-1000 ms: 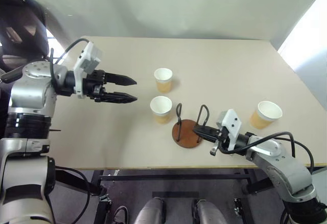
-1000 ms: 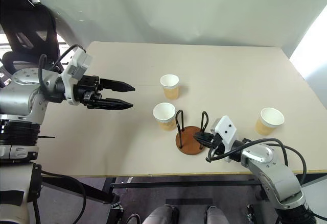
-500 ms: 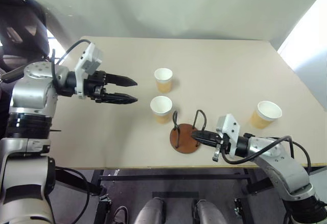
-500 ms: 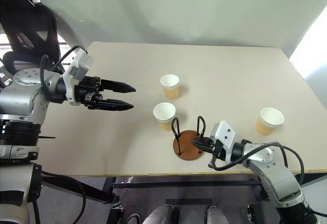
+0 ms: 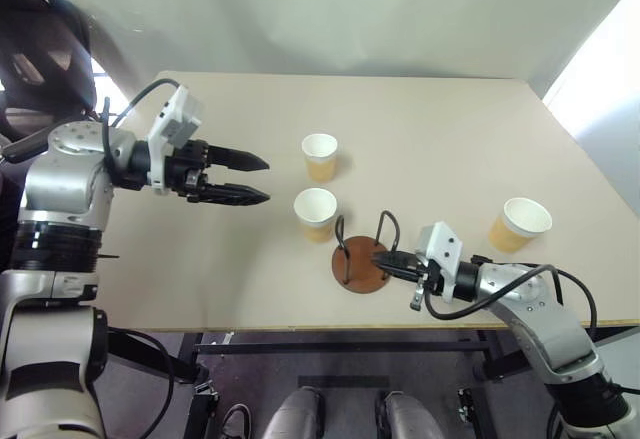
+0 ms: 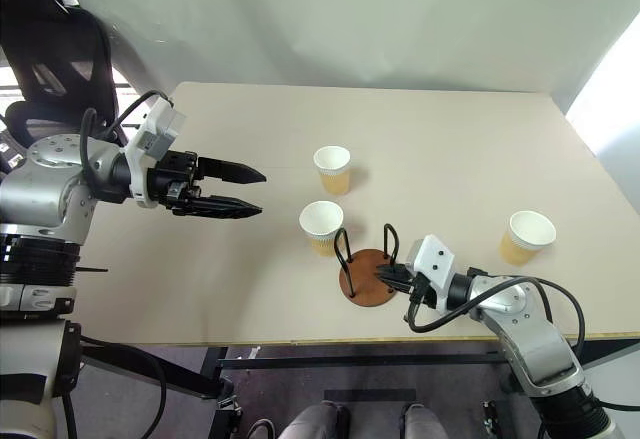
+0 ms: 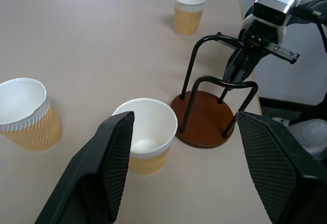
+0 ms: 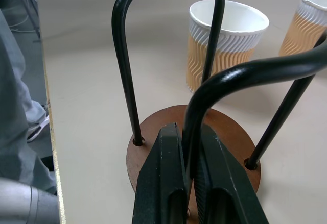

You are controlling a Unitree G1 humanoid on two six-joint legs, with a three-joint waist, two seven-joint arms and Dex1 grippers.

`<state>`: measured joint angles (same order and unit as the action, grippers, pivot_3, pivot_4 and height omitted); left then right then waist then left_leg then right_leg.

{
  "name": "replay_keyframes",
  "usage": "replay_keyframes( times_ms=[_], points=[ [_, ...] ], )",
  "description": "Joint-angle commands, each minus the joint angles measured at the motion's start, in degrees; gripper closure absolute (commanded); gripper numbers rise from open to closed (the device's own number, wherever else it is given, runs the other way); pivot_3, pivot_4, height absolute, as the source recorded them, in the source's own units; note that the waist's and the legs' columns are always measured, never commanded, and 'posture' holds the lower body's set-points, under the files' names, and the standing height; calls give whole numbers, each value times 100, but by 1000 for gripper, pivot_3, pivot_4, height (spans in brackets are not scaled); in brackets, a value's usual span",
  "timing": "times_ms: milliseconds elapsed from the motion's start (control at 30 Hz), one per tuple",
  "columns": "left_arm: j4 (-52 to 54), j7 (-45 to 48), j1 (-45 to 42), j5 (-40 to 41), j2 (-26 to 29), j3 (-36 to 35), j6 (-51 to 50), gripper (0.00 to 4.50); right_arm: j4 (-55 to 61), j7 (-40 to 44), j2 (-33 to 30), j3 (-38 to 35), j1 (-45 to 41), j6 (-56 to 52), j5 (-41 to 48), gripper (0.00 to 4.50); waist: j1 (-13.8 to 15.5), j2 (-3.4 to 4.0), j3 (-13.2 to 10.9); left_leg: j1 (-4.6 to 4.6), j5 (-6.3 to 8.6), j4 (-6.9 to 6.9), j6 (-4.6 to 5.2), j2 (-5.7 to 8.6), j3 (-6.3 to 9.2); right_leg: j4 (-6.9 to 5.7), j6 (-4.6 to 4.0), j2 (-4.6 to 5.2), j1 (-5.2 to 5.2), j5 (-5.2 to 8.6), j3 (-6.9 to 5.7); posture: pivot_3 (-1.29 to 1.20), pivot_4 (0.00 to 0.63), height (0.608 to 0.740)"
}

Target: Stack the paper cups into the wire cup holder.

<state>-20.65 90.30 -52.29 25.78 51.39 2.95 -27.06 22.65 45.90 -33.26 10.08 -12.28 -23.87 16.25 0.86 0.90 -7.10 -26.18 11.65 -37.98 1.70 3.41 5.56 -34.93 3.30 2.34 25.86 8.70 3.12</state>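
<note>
So there's a big beige table (image 5: pixel 420 129) against a plain pale wall, and the cup holder sits on it near the front edge. The left gripper (image 5: pixel 255 178) hangs over the table's left part, fingers spread wide with nothing between them, pointing across at the cups but well apart from them.

The right gripper (image 5: pixel 385 258) is down low at the cup holder (image 5: pixel 362 256), its two fingers pressed together on the near wire loop. The right wrist view makes that plain: the black wire runs right down between the fingers (image 8: pixel 166 183), and the brown disc base sits just under them. From the head views you mostly just see fingertips buried in the loops, so the pinch is hard to make out there.

Three paper cups, all upright and empty. One cup (image 5: pixel 316 214) stands just beside the holder on its far left, close to touching the base, though I can't tell if it actually does. A second cup (image 5: pixel 320 156) is a bit farther back. The third cup (image 5: pixel 520 223) is off to the right, well apart, past the right arm.

In the left wrist view the two fingers block the lower corners, and the back cup is cut off at the edge. In the right wrist view the farther cup is cropped too.
</note>
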Motion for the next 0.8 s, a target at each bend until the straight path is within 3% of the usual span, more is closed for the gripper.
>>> replay_keyframes(
  times_ms=[33,67,167,433,567,800],
  points=[
    [34,220,-143,69,86,-79,79,1076,68,-66,26,-37,-67,-45,-12,4470,0,0,0,0,0,0,0,0,0,0,0,0,0,0,0,0,150,740],
    [28,220,-148,66,85,-79,80,1076,66,-65,29,-42,-67,-59,-15,4470,0,0,0,0,0,0,0,0,0,0,0,0,0,0,0,0,150,740],
    [21,220,-150,64,84,-71,84,1076,43,-56,55,-62,-97,-94,7,3726,0,0,0,0,0,0,0,0,0,0,0,0,0,0,0,0,150,740],
    [14,220,-148,51,90,-57,94,1076,86,30,-6,-90,-119,-232,66,977,0,0,0,0,1,0,-1,0,0,1,0,0,0,0,0,0,150,740],
    [-33,220,-167,36,72,-48,135,1076,244,154,-243,-276,-51,-442,179,977,1,0,0,0,1,0,-1,0,0,1,-1,0,0,0,0,0,150,740],
    [-171,220,-253,16,-23,-12,266,1076,822,423,-1225,-775,308,-999,382,977,14,-3,1,-5,3,1,-3,0,0,4,-2,0,1,1,0,0,150,740]
  ],
)
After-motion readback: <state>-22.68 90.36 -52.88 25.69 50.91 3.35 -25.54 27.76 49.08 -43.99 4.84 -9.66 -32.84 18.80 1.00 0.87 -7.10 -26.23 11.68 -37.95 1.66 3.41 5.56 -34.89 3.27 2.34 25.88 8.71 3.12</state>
